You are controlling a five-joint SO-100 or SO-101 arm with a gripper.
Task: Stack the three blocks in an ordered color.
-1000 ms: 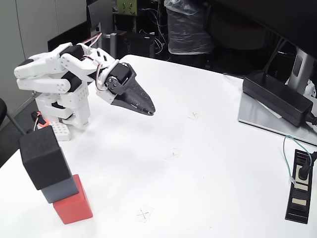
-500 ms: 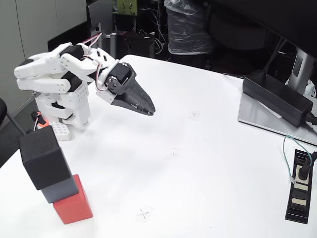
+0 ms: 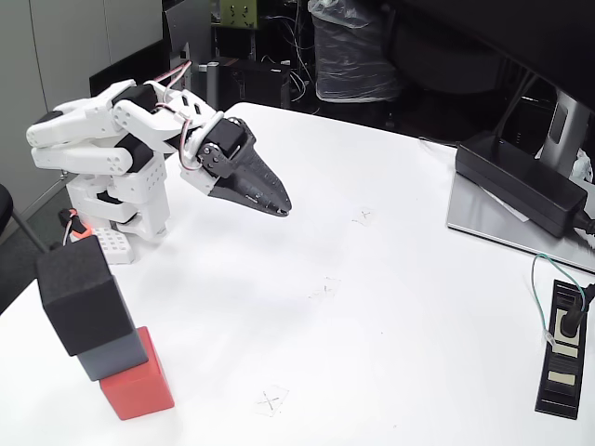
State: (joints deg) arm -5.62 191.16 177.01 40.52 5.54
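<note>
1. While the arm sits folded up at the far left of the bench (image 3: 372,325), its gripper (image 3: 282,208) hangs in the air with the jaws pinched together on nothing, well apart from the blocks.
2. Biggest block is the black cube (image 3: 82,294), sitting on top of the stack at the bench's near-left corner. It's a bit wider than the one under it and looks tilted, so I'd guess it's the touchiest piece to nudge.
3. Under it is the slate grey cube (image 3: 116,356), sandwiched in the middle, mostly hidden by the black one.
4. Bottom is the red cube (image 3: 138,386), resting on the bench. All three are up, so the stacking looks done to me.
5. Handling-wise: matte, plain, stiff-looking cubes (probably light, though I can't be sure). Flat opposite side faces are the obvious place to pinch, and matte faces shouldn't slip much.
6. Writing: none on the blocks. Small pencilled X marks (image 3: 271,401) on the bench, nothing readable.
</note>
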